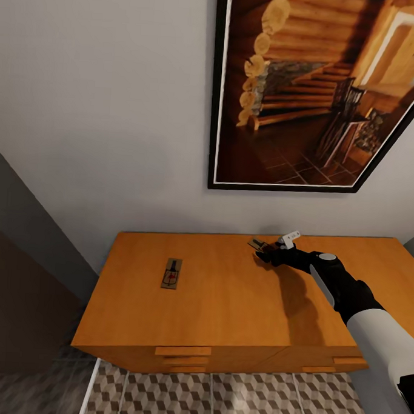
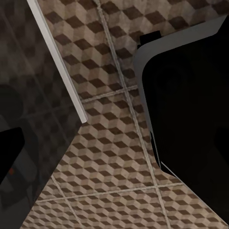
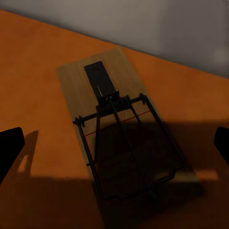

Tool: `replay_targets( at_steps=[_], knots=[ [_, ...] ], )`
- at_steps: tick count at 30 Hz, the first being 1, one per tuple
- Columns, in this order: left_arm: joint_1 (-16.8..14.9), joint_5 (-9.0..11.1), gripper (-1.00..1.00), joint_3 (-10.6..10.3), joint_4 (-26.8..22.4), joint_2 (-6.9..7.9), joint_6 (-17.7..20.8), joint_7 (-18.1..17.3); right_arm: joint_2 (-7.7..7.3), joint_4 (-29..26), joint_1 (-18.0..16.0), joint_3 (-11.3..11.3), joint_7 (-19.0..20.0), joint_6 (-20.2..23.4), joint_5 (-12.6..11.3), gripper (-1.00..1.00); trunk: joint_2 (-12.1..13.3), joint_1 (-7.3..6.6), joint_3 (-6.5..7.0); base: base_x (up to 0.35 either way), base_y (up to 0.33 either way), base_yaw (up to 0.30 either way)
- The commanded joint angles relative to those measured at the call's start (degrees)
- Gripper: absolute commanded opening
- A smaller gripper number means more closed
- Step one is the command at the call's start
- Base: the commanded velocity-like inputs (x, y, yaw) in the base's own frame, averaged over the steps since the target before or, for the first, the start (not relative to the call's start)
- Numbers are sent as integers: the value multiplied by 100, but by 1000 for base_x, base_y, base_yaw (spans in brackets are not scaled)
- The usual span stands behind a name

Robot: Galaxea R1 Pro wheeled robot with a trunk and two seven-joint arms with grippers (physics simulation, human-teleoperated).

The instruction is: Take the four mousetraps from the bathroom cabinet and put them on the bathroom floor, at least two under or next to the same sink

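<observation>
A pale grey wall [image 1: 115, 105] with a large black-framed picture of a log interior [image 1: 316, 91] was seen behind the cabinet [image 1: 226, 305], whose broad orange-brown top was set against it, drawer handles showing on its front edge. Below, the bathroom floor [image 1: 233, 402] was tiled in brown-and-beige cubes with pale grout, also seen in the left wrist view [image 2: 105, 181]. One mousetrap [image 1: 171, 274] was laid flat on the top's left part, well apart from another mousetrap [image 3: 119, 138] near the back edge, over which the right gripper [image 1: 266, 251] was held with its fingers spread wide on either side, not closed on it. Whether the left gripper was open could not be told.
</observation>
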Motion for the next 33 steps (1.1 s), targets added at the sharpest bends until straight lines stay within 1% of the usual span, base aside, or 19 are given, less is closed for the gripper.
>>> replay_targets(
  at_steps=[1, 33],
  knots=[
    [-6, 47, 100, -48, 19, -5, -35, 0, -7, -7, -5, 20, -7, 48, -60, 100, -10, 3, -9, 0, 0, 0],
    [-6, 47, 100, -49, 19, -16, -35, 5, -7, -8, -5, 20, 2, 52, -69, 100, -10, 3, -16, 0, 0, 0]
  ],
)
